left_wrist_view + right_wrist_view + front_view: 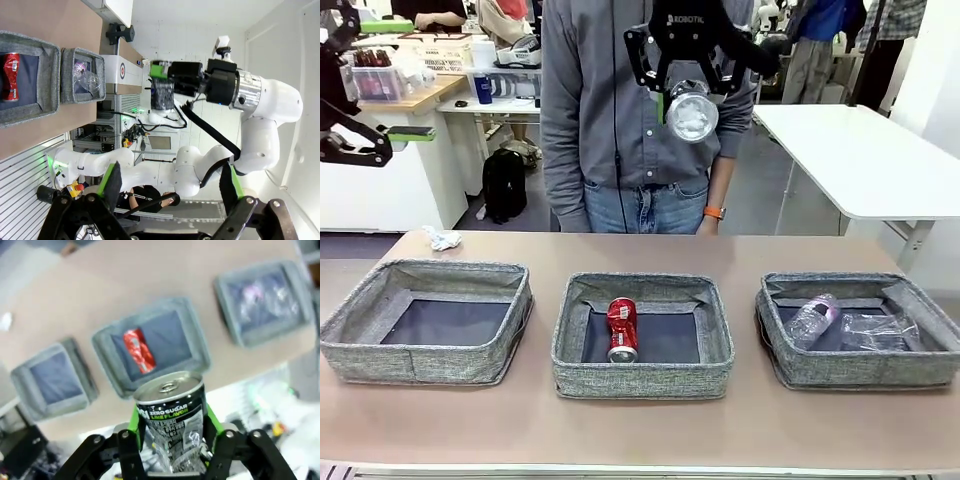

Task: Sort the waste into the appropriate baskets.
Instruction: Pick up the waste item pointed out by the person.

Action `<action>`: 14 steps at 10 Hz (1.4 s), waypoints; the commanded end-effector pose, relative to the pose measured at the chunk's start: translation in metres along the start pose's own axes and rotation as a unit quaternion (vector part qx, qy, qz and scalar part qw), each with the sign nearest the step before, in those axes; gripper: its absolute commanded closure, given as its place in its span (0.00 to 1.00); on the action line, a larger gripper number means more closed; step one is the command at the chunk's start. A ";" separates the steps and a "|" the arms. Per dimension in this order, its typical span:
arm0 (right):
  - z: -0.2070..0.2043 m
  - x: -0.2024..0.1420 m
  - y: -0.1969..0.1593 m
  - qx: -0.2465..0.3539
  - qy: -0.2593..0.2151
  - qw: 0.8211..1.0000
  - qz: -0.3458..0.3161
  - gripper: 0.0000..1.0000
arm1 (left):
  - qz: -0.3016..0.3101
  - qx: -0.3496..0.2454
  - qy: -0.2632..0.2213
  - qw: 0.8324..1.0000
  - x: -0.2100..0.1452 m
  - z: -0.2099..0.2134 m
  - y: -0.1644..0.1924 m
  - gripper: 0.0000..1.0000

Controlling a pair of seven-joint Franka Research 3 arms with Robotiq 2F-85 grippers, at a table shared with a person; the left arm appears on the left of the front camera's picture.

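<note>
My right gripper (686,80) hangs high over the table's far edge, shut on a black-and-silver drink can (692,112) that reads "zero sugar" (172,410) between the green pads. A red can (622,328) lies in the middle basket (640,378). Two clear bottles (812,320) lie in the right basket (860,372), one with a pinkish label. The left basket (410,362) holds nothing. A white paper wad (442,238) sits on the table behind the left basket. My left gripper (395,80) is raised at the far left, open and holding nothing (170,185).
A person in a grey shirt (610,100) stands at the far side of the table, right behind the held can. A white table (860,150) stands at the back right. Bare tabletop runs in front of and between the baskets.
</note>
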State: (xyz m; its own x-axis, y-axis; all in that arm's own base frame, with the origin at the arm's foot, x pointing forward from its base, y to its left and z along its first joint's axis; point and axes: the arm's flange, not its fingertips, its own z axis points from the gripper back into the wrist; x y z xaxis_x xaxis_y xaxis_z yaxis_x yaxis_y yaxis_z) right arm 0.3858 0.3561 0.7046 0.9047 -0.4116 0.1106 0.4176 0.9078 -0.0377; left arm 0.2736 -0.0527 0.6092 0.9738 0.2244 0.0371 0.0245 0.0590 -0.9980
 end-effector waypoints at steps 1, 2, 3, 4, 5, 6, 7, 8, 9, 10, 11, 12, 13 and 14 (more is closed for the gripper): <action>0.027 -0.005 0.025 -0.008 0.012 1.000 -0.015 0.47 | 0.002 -0.011 0.000 1.000 -0.001 -0.002 -0.004 0.00; 0.035 -0.004 0.024 -0.002 0.004 1.000 -0.013 0.47 | 0.002 -0.011 0.000 1.000 -0.001 -0.002 -0.004 0.00; 0.043 -0.002 0.024 -0.001 -0.002 1.000 -0.003 0.47 | 0.002 -0.011 0.000 1.000 -0.001 -0.002 -0.004 0.00; 0.050 0.000 0.023 -0.003 -0.008 1.000 0.004 0.47 | 0.002 -0.011 0.000 1.000 -0.001 -0.002 -0.004 0.00; 0.056 0.002 0.023 -0.006 -0.019 1.000 0.004 0.47 | 0.002 -0.011 0.000 1.000 -0.001 -0.002 -0.004 0.00; 0.060 0.003 0.023 -0.007 -0.023 1.000 0.005 0.47 | 0.002 -0.011 0.000 1.000 -0.001 -0.002 -0.004 0.00; 0.061 0.003 0.026 -0.007 -0.027 1.000 0.008 0.47 | 0.002 -0.011 0.000 1.000 -0.001 -0.002 -0.004 0.00; 0.060 0.006 0.026 -0.011 -0.026 1.000 0.008 0.47 | 0.002 -0.011 0.000 1.000 -0.001 -0.002 -0.004 0.00; 0.046 0.000 0.013 0.004 -0.012 1.000 -0.007 0.47 | 0.002 -0.011 0.000 1.000 -0.001 -0.002 -0.004 0.00; 0.046 0.000 0.013 0.004 -0.012 1.000 -0.007 0.47 | 0.002 -0.011 0.000 1.000 -0.001 -0.002 -0.004 0.00; 0.046 0.000 0.013 0.004 -0.012 1.000 -0.007 0.47 | 0.002 -0.011 0.000 1.000 -0.001 -0.002 -0.004 0.00; 0.046 0.000 0.013 0.004 -0.012 1.000 -0.007 0.47 | 0.002 -0.011 0.000 1.000 -0.001 -0.002 -0.004 0.00; 0.046 0.000 0.013 0.004 -0.012 1.000 -0.007 0.47 | 0.002 -0.011 0.000 1.000 -0.001 -0.002 -0.004 0.00; 0.046 0.000 0.013 0.004 -0.012 1.000 -0.007 0.47 | 0.002 -0.011 0.000 1.000 -0.001 -0.002 -0.004 0.00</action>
State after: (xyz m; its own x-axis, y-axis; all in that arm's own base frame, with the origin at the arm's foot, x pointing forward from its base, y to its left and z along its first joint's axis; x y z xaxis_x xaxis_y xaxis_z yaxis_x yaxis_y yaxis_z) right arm 0.3897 0.3728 0.7483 0.8971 -0.4197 0.1382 0.4278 0.9033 -0.0335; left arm 0.2737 -0.0527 0.6091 0.9738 0.2245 0.0370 0.0243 0.0590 -0.9980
